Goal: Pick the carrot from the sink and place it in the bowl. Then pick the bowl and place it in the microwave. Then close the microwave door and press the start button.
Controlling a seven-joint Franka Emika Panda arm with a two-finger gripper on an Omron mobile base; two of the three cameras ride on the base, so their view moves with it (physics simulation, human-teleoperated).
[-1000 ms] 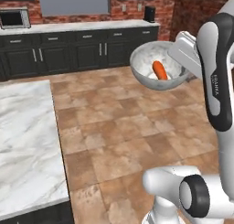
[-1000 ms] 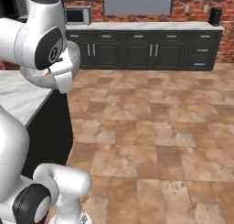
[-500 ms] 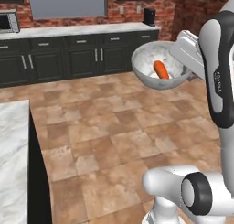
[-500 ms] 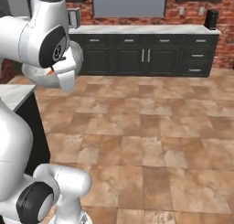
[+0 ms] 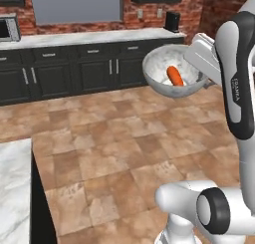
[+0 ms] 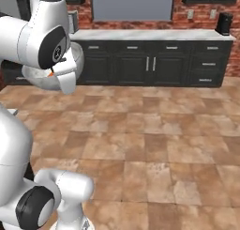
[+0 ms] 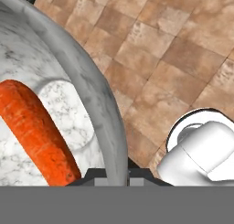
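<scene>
Well, the carrot [image 5: 175,75] already lies inside the bowl [image 5: 172,71], and the bowl is up in the air at the upper right of the left base view, high over the brown floor [image 5: 124,138], so the first part of the job looks done. The jaws are pinched narrow on the bowl's rim at the bottom of the hand view. I think what is left is to put the bowl in the microwave, shut its door and press start.

Stone-mottled smooth bowl [image 5: 172,88], rough matt carrot [image 5: 175,75], marble countertop [image 5: 89,37]
</scene>
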